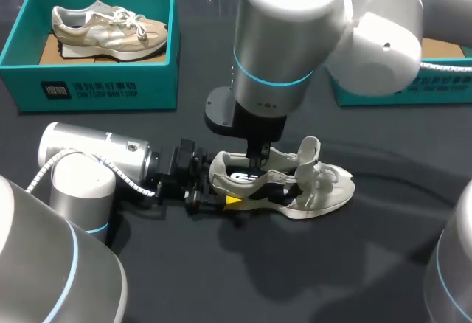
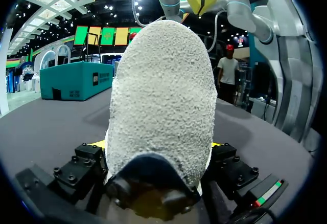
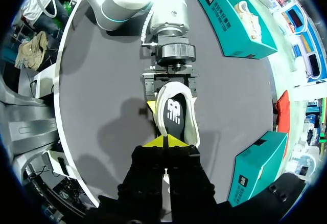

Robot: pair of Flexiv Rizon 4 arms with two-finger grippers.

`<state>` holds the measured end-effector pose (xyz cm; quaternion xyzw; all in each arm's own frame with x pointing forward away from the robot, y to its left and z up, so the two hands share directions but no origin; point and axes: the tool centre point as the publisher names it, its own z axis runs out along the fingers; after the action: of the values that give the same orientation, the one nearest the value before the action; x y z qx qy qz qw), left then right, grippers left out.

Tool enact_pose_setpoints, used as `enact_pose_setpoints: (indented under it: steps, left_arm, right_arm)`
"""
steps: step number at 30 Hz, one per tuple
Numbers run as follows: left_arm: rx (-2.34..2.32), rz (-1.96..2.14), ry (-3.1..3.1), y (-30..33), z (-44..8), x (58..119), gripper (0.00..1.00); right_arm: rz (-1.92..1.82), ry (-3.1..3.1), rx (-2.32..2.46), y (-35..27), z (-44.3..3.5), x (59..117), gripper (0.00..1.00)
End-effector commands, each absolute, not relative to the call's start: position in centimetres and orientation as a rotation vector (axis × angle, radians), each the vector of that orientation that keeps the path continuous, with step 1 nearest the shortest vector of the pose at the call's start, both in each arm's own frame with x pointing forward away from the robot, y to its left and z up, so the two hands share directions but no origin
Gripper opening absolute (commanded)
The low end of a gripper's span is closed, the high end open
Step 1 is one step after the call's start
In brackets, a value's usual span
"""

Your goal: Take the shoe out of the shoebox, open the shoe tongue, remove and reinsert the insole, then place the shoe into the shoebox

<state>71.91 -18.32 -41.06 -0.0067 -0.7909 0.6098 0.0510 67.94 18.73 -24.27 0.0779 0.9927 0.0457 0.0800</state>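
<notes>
Crosswise, shoe (image 1: 324,190) toe pointing right, left jaws gripping heel, right jaws pressed together

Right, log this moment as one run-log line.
stage: insole step | left end effector: shut on shoe heel | right end effector: tips together over insole | shoe: on table

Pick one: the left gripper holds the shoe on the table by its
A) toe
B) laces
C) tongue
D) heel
D: in the head view the left gripper sits at the heel end of the shoe, whose toe points away from it. The left wrist view shows the heel clamped from both sides.
</notes>
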Motion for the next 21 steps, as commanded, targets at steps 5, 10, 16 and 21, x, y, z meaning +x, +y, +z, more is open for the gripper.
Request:
enact_pose_setpoints:
  steps: [5, 10, 16, 21]
  left_arm:
    - [-0.019, 1.857, -2.408, -18.2, -41.2, 72.0, 0.0]
    - [-0.019, 1.857, -2.408, -18.2, -41.2, 72.0, 0.0]
    - [-0.019, 1.857, -2.408, -18.2, -41.2, 72.0, 0.0]
    - [-0.019, 1.857, -2.408, -18.2, -41.2, 72.0, 0.0]
  right_arm:
    - [0.14, 2.978, 0.232, 18.6, -24.7, 68.1, 0.0]
    - [0.161, 2.983, 0.164, 19.2, -26.7, 68.6, 0.0]
    - [0.175, 2.962, 0.104, 19.3, -28.8, 69.4, 0.0]
    - [0.175, 2.962, 0.104, 19.3, -28.8, 69.4, 0.0]
